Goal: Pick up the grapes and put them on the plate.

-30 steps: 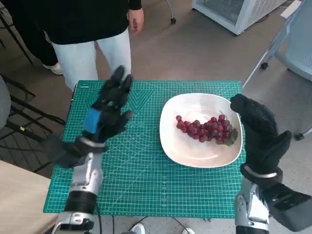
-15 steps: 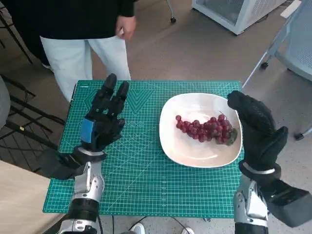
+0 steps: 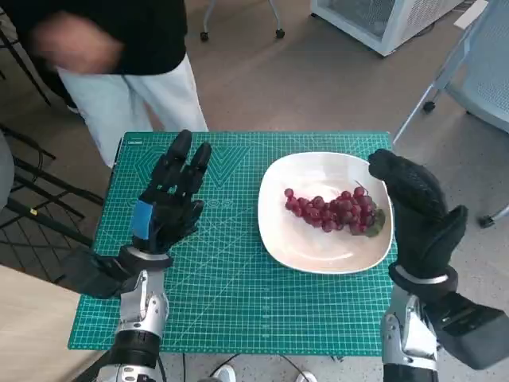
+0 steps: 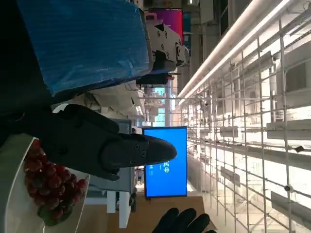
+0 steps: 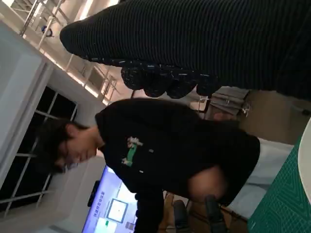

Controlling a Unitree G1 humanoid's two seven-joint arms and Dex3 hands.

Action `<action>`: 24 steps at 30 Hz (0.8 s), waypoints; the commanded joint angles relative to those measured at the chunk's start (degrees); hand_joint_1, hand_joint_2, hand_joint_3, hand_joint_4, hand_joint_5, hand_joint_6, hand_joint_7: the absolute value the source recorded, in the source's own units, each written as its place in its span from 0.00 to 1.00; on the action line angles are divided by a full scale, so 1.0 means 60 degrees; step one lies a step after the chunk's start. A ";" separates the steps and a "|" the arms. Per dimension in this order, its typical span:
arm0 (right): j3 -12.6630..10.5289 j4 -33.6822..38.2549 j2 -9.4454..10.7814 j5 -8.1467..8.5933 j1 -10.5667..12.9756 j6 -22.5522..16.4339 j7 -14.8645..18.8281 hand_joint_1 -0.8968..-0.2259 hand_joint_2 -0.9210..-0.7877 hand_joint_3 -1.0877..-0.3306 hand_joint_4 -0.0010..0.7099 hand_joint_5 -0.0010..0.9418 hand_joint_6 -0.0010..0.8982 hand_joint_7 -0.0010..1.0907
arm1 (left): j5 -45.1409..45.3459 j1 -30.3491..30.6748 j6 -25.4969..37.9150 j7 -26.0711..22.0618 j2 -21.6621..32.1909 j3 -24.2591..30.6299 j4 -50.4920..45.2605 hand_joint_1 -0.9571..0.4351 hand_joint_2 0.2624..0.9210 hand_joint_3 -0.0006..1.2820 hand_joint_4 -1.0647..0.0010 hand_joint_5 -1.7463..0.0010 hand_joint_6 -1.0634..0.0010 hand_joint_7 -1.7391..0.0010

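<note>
**Grapes rest on plate as robot's hands hang above the bench**

A green cutting mat [image 3: 238,302] covers the small bench, its printed grid running from edge to edge. Behind the far side of the bench stands a person [image 3: 119,48] in a black top and pale trousers, one hand blurred in the head view; the right wrist view shows the same person [image 5: 165,155] leaning forward, a blue screen behind.

On the right half of the mat sits a white plate [image 3: 318,255], wide and shallow. The grapes [image 3: 330,211], a dark red bunch with a green leaf at one end, lie across the plate's middle, nearer its right rim. In the left wrist view the grapes [image 4: 48,184] show again, resting inside the plate's [image 4: 9,213] white rim.

The left hand [image 3: 169,205], black with blue tape across its back, is raised over the left part of the mat, fingers [image 3: 179,155] straight, spread slightly apart and pointing away from the robot; it holds nothing. The right hand [image 3: 417,211], in its black knitted glove, is raised just beside the plate's right edge, above the leaf end of the bunch, and grips nothing; the glove's fingers appear loosely extended and not curled on any object. Neither hand touches the grapes or the plate.

Beyond the bench lie grey floor [image 3: 334,87], the wheeled legs of a chair [image 3: 461,72] at right and a white cabinet [image 3: 382,20] at the top.
</note>
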 commanded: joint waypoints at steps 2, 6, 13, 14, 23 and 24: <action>0.0013 0.0064 -0.0042 0.0021 0.0194 0.0144 0.0106 0.64 0.00 0.80 0.53 0.00 0.21 0.29 | -0.0060 0.0051 -0.0130 0.0026 -0.0120 0.0081 -0.0094 0.34 1.00 0.26 0.77 0.99 0.73 0.98; 0.0021 0.0077 -0.0033 0.0019 0.0205 0.0125 0.0135 0.65 0.00 0.80 0.53 0.00 0.21 0.29 | -0.0004 0.0069 -0.0488 0.0188 -0.0291 0.0165 -0.0064 0.44 1.00 0.25 0.74 0.99 0.70 0.98; -0.0032 0.0202 -0.0051 0.0028 0.0190 0.0050 0.0193 0.64 0.00 0.79 0.52 0.00 0.21 0.28 | -0.0093 0.0026 -0.0937 0.0230 -0.0650 0.0250 0.0088 0.67 1.00 0.27 0.69 0.98 0.62 0.97; -0.0045 0.0226 -0.0055 0.0032 0.0184 0.0038 0.0199 0.64 0.00 0.79 0.52 0.00 0.21 0.28 | -0.0084 0.0015 -0.0993 0.0220 -0.0671 0.0259 0.0120 0.68 1.00 0.27 0.69 0.98 0.61 0.97; -0.0075 0.0365 -0.0015 0.0022 0.0125 -0.0031 0.0219 0.64 0.00 0.79 0.52 0.00 0.23 0.28 | -0.0059 0.0044 -0.0995 0.0099 -0.0622 0.0240 0.0066 0.67 1.00 0.28 0.67 0.99 0.60 0.97; -0.0073 0.0377 -0.0009 0.0013 0.0120 -0.0040 0.0215 0.64 0.00 0.79 0.52 0.00 0.24 0.28 | -0.0070 0.0051 -0.0974 0.0084 -0.0618 0.0239 0.0046 0.67 1.00 0.28 0.67 0.99 0.60 0.97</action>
